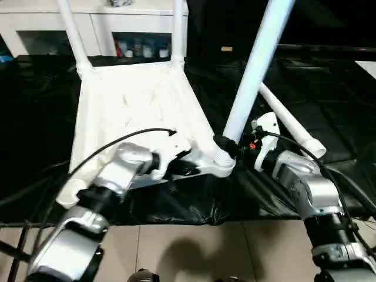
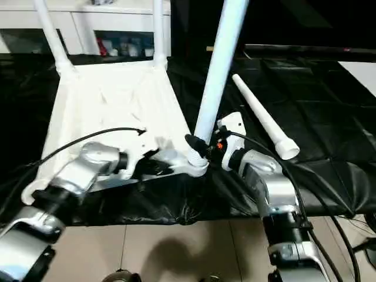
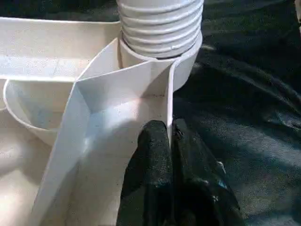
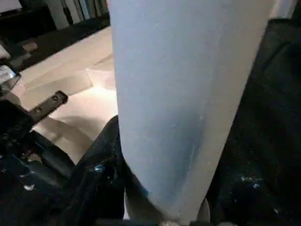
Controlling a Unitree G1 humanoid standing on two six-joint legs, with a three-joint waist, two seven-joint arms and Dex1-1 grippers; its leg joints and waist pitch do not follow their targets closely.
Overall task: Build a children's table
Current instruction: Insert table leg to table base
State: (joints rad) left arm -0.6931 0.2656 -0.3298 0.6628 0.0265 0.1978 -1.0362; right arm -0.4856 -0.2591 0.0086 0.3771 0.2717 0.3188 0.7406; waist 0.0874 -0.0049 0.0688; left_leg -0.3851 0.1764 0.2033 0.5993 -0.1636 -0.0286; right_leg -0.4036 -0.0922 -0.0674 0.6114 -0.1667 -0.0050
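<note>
Black crinkly plastic sheeting [image 1: 329,88] covers the work table, and a white cabinet with glass doors [image 1: 135,29] stands at the back. On the sheeting lies the white plastic table top [image 1: 135,111], upside down, with its ribs facing up. Two white tube legs [image 1: 73,29] stand up from the far corners. A third long white leg [image 1: 252,70] leans up from the near corner socket [image 1: 222,167], with its ridged end sitting in the round hole. The right gripper [image 1: 235,147] has its black fingers closed around the bottom of this leg. The left gripper [image 3: 170,141] is pinched tight on a thin white rib of the table top, right beside that socket. A fourth white leg [image 1: 291,126] lies flat on the sheeting, near the right arm.
</note>
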